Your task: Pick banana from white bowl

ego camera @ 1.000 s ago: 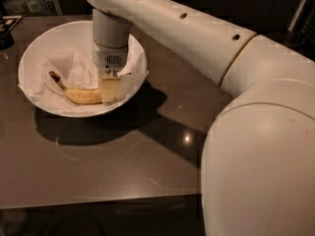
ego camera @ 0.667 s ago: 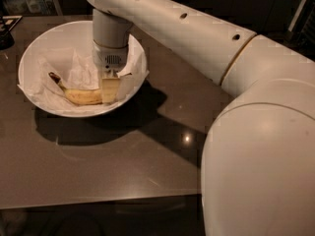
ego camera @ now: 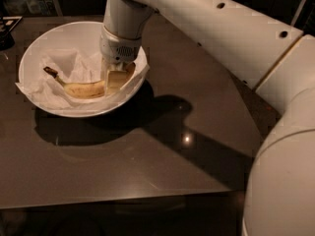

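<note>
Single view, high and close, angled down over the table (ego camera: 147,171). Arm (ego camera: 221,28) fills the upper right; gripper (ego camera: 115,80) inside white bowl (ego camera: 34,58), upper left.

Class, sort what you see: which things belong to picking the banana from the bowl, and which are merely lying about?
Job: banana; white bowl; gripper, down inside the bowl at the banana's right end.
Lying about: crumpled paper lining; dark object on the table, far left.
</note>
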